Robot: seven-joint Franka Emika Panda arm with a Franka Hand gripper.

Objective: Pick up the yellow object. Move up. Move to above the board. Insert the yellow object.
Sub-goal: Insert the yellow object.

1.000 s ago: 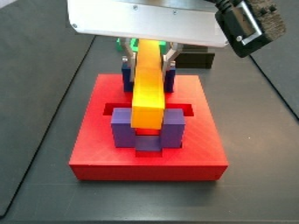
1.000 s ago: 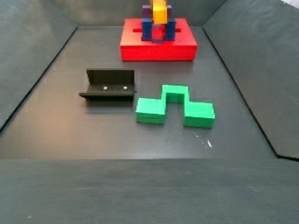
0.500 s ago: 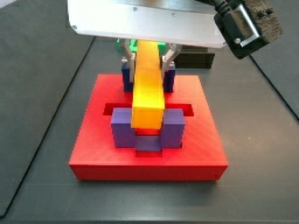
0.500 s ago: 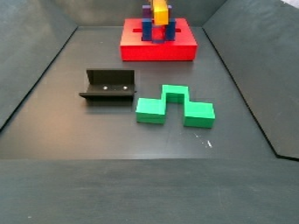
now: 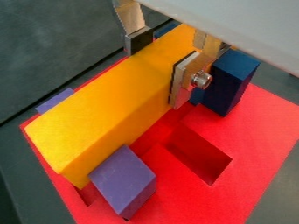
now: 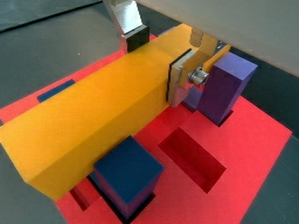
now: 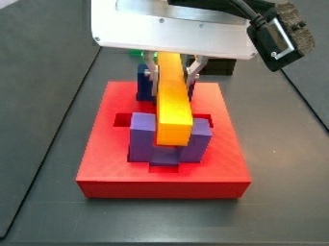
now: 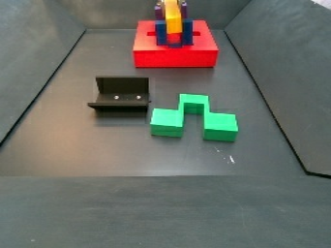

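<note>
The gripper (image 5: 163,59) is held over the middle of the board (image 7: 110,171), and its jaws are closed on the middle of the yellow object (image 5: 111,118). In both wrist views one silver finger (image 6: 184,77) is pressed flat against the orange side of the bar, and the opposite finger (image 5: 132,26) is seen behind the bar's far edge. The yellow object (image 7: 172,91) is thus carried lengthwise, running from the far side of the board toward the near side, and its near end sits level with the tops of the purple posts (image 7: 160,142) in a side view. In a wrist view a purple post (image 5: 122,179) stands just beside the bar's near end, and a blue post (image 5: 229,80) stands just beyond the gripped middle. Whether the underside of the bar already touches the board cannot be told.

The insertion is judged to be the step in hand. It would be done well if the bar were kept parallel to the channel between the posts and level along its length, so that neither end catches on a post top. The descent should be made slowly and straight down, with the grip kept firm until the bar is seated. The open recess (image 6: 197,161) beside the bar should not be mistaken for the target.

On the tabletop (image 8: 77,203), the fixture (image 8: 120,96) and the green zigzag block (image 8: 192,116) lie well apart from the board (image 8: 175,55).
</note>
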